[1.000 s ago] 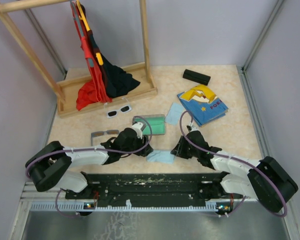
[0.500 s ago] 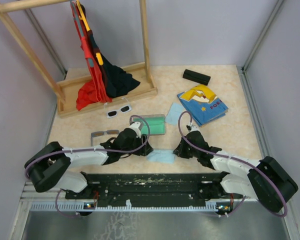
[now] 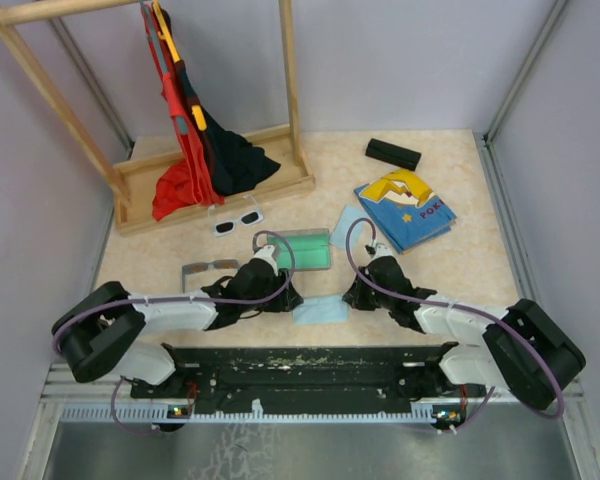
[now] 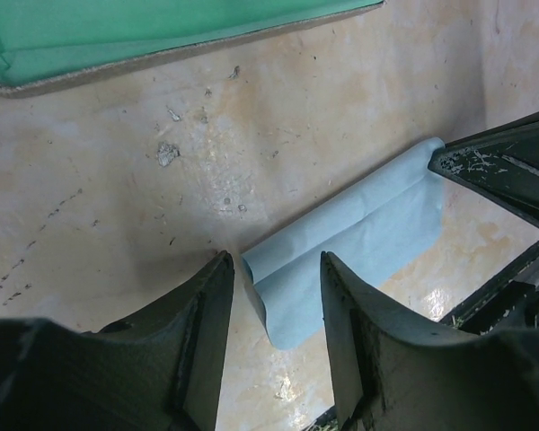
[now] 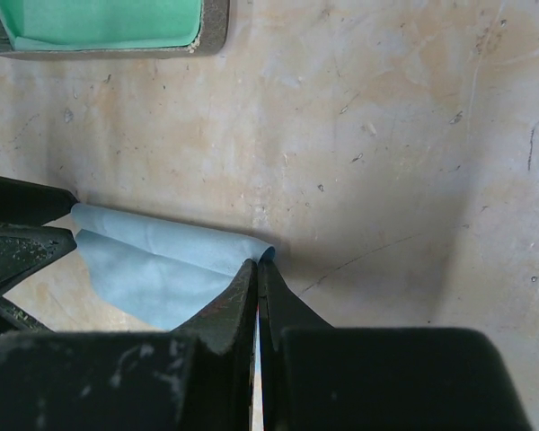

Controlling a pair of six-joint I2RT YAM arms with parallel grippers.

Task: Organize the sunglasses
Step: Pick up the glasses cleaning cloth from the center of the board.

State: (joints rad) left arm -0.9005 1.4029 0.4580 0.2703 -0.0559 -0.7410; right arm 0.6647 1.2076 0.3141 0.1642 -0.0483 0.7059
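The white-framed sunglasses [image 3: 237, 221] lie near the wooden rack's base. To their lower left, the grey wire-framed sunglasses [image 3: 208, 268] rest beside my left arm. Neither gripper touches them. Between the two grippers lies a folded light-blue cloth [image 3: 320, 311] [image 4: 359, 229] [image 5: 153, 260]. My right gripper [image 3: 352, 295] [image 5: 258, 266] is shut on the cloth's right corner. At the opposite end, my left gripper [image 3: 285, 298] [image 4: 274, 301] stands open, one finger on either side of the cloth's edge.
An open case with green lining [image 3: 302, 250] sits just behind the grippers. A second blue cloth [image 3: 348, 228] and a blue-and-yellow book [image 3: 405, 210] lie at the right, a black case [image 3: 393, 153] behind them. The wooden rack [image 3: 215, 190] with hanging clothes fills the back left.
My right gripper has shut on the cloth's right corner and shifted slightly back and left. The left gripper's jaws have narrowed a little around the other end.
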